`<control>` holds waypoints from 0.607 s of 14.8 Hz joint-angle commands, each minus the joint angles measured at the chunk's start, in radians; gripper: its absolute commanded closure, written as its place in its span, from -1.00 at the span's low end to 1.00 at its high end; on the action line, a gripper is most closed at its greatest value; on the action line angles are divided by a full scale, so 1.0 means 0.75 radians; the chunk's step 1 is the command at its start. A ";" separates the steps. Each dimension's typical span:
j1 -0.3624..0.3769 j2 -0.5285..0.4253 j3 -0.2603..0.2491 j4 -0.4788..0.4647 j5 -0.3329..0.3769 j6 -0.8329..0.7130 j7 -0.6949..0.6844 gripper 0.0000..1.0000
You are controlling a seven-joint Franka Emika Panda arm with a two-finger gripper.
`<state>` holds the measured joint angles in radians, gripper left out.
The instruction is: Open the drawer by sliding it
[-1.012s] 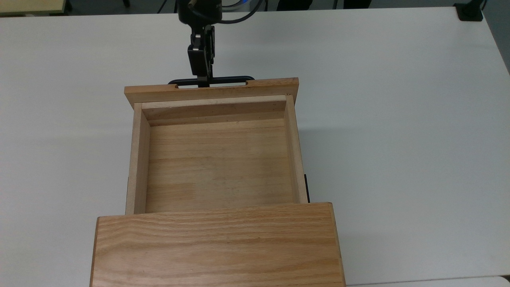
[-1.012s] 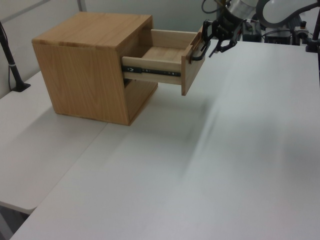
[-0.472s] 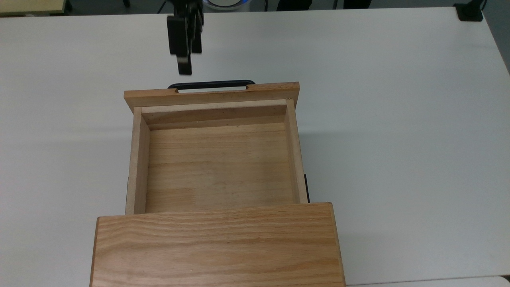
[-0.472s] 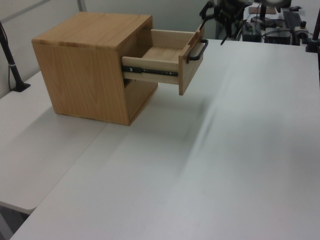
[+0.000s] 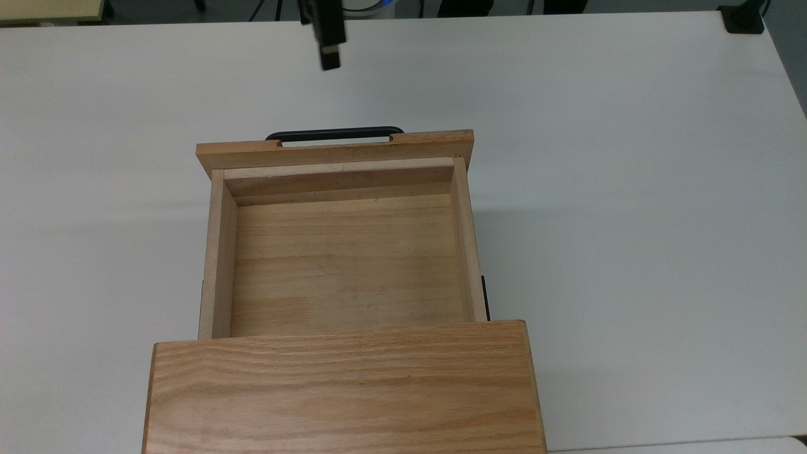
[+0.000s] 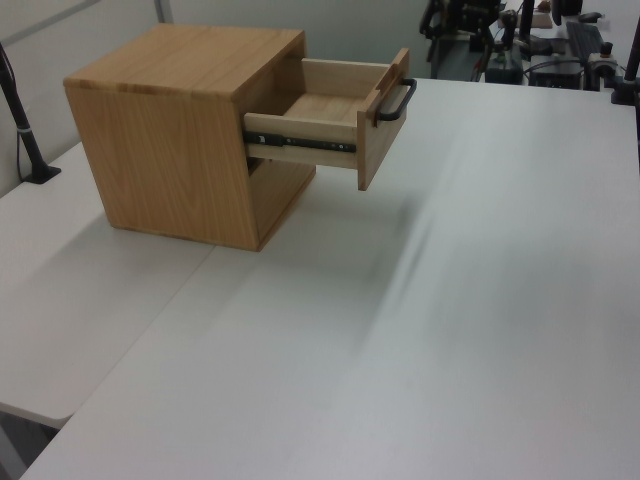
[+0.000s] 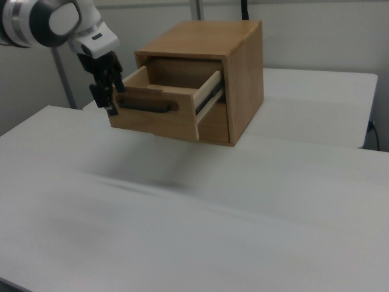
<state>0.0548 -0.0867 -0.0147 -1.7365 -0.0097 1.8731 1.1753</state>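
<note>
Since a second ago the gripper (image 5: 328, 53) has let go of the handle (image 5: 334, 134) and pulled back from it; half a second ago it hung toward the top view's left of the handle, now it sits near the top edge, roughly over the handle's middle, well apart from it. Drawer (image 5: 340, 252) has not shifted since half a second ago.

Drawer is pulled far out of the cabinet (image 5: 343, 391), its inside bare wood. Front panel (image 5: 334, 148) faces the top view's top, black handle on its outer face. Left view: drawer (image 6: 330, 115) sticks out to the left view's right of the cabinet (image 6: 175, 130), slide rail (image 6: 305, 143) exposed along its side, handle (image 6: 395, 100) free. Right view: gripper (image 7: 110, 100) hangs at the right view's left end of the handle (image 7: 146, 105), overlapping the front panel's edge in that view; contact cannot be told there. Drawer (image 7: 161, 103) juts toward the right view's left.

Fingers: spread; nothing is held. Cabinet stands on a white table (image 5: 630, 189).
</note>
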 commanded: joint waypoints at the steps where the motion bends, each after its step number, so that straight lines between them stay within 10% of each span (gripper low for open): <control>1: 0.066 0.003 -0.003 0.068 0.021 -0.194 -0.502 -1.00; 9: 0.111 0.007 -0.001 0.131 -0.036 -0.535 -1.556 -1.00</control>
<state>0.1259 -0.0868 -0.0061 -1.6538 -0.0099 1.5640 0.2398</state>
